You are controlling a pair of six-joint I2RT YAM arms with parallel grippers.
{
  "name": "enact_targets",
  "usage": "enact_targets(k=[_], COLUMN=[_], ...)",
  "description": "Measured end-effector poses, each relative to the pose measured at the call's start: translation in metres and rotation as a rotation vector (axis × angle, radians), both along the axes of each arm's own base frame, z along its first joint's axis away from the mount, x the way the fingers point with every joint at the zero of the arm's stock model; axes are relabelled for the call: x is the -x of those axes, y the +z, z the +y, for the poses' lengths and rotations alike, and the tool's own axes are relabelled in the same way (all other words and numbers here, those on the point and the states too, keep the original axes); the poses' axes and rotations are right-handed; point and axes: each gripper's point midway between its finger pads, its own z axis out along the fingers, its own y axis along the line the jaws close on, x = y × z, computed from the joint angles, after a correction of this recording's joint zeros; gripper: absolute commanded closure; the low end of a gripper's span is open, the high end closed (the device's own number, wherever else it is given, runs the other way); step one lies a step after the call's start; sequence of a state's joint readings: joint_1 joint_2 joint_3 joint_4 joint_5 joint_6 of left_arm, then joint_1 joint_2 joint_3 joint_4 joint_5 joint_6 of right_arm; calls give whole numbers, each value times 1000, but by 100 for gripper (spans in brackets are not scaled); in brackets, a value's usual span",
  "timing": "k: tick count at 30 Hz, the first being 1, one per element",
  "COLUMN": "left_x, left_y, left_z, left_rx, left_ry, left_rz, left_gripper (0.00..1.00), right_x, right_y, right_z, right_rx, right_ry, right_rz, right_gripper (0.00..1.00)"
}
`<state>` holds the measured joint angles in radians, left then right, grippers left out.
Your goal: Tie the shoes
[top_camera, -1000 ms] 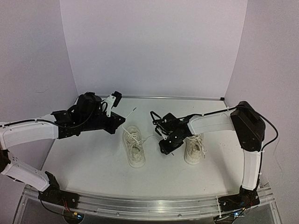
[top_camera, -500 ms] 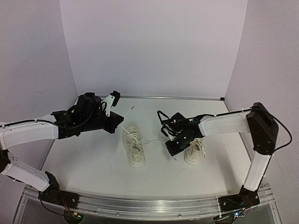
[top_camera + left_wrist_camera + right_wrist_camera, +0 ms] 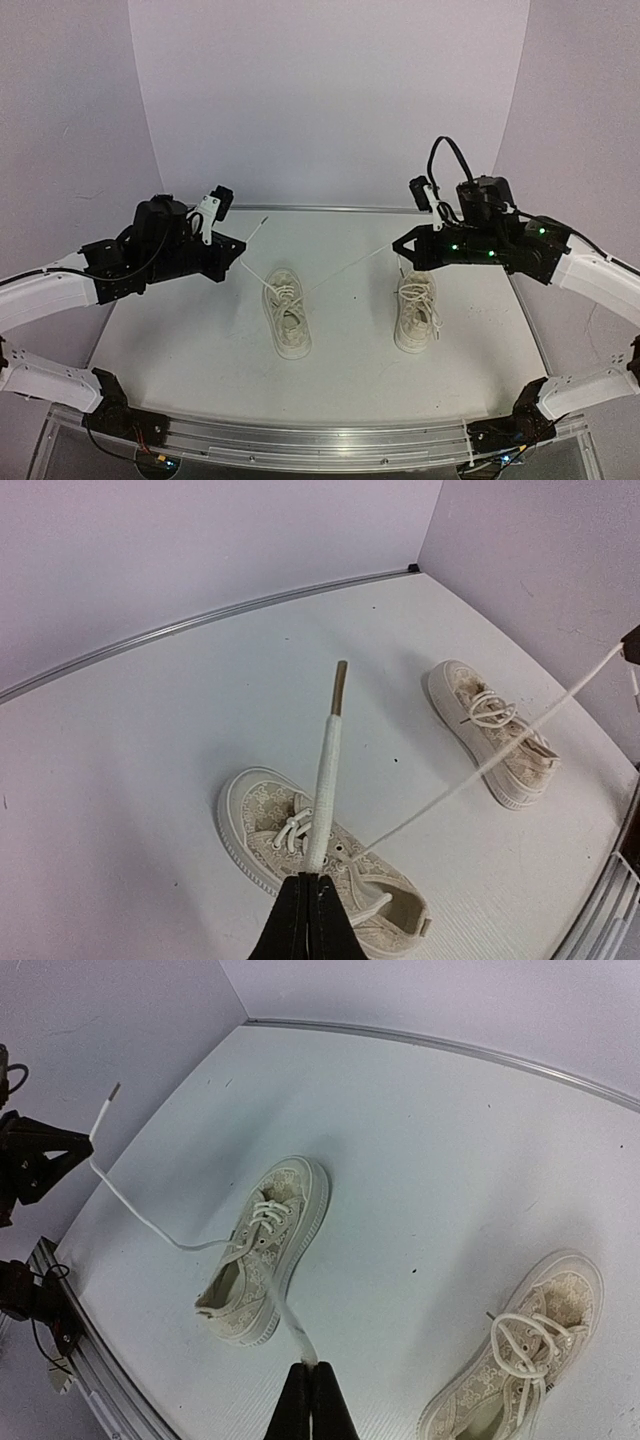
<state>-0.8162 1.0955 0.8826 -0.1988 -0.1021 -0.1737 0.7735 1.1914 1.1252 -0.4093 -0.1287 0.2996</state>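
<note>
On the table (image 3: 200, 340), shoes (image 3: 287, 312), one lace taut.

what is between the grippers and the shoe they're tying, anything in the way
Nothing visible. The left gripper and right gripper are each shut on a lace of the left-side shoe; the right lace runs straight to it above the table, the left one curves slackly down to it. The other shoe lies beside the right lace, not across it.

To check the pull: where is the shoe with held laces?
In the top view this shoe lies left of centre, nearer the left hand, the second shoe at its right.
</note>
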Motion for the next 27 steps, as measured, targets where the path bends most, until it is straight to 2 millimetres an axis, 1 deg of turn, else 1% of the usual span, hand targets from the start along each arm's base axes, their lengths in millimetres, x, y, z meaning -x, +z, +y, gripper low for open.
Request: enact_targets(k=[3, 6, 8, 16, 23, 27], left_x=[9, 15, 18, 26, 27, 27], left_y=[14, 34, 42, 42, 43, 44], left_z=[0, -6, -10, -17, -17, -17], left_rx=[29, 69, 88, 106, 109, 109], left_ry=[-39, -82, -111, -167, -169, -168], left_rz=[-7, -22, -25, -6, -7, -7], left_gripper=[100, 100, 100, 100, 100, 100], right_x=[4, 7, 9, 14, 19, 20], right_y=[3, 6, 7, 6, 23, 25], right_z=[-5, -9, -10, -16, -20, -21], right_rx=[-6, -10, -10, -1, -31, -35], right_ry=[-10, -16, -17, -21, -24, -25], right_rz=[9, 8, 10, 26, 6, 7], right_gripper=[100, 100, 100, 100, 100, 100])
